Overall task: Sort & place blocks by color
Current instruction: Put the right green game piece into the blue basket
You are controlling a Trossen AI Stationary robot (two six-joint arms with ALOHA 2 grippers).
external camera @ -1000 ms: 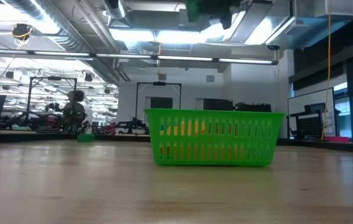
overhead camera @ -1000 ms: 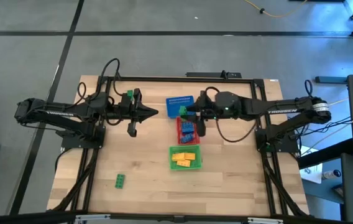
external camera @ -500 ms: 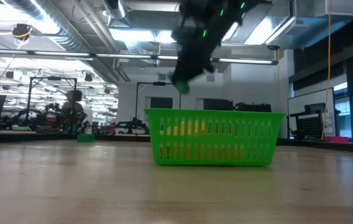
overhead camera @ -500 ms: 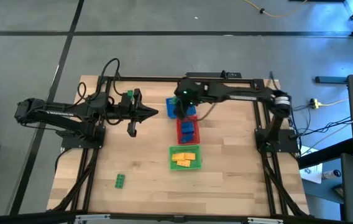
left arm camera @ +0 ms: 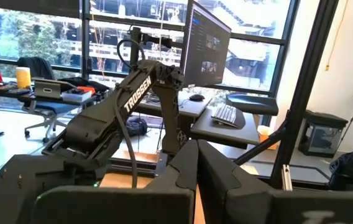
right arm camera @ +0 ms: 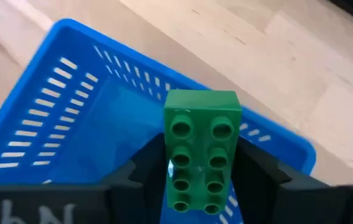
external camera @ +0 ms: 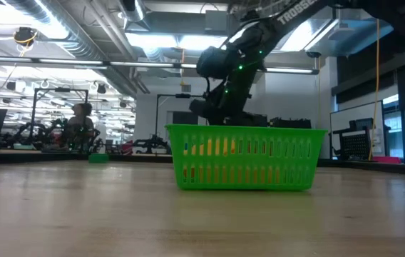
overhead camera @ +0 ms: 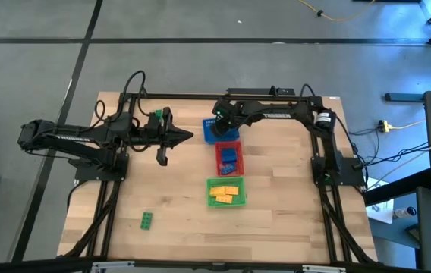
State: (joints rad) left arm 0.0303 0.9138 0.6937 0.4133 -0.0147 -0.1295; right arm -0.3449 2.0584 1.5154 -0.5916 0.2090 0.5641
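The right tool [right arm camera: 198,186] is closed on a green block [right arm camera: 200,149], held above the blue basket [right arm camera: 58,130] at the counter's far side; the block's long axis runs across the fingers. The red basket [overhead camera: 229,158], holding blue blocks, and the green basket [overhead camera: 225,191], holding yellow blocks, lie in a row toward the near edge. A second green block [overhead camera: 147,220] lies well apart, nearer the left arm. The left tool [overhead camera: 187,136] hangs over the counter [overhead camera: 291,220], fingers pressed together, empty.
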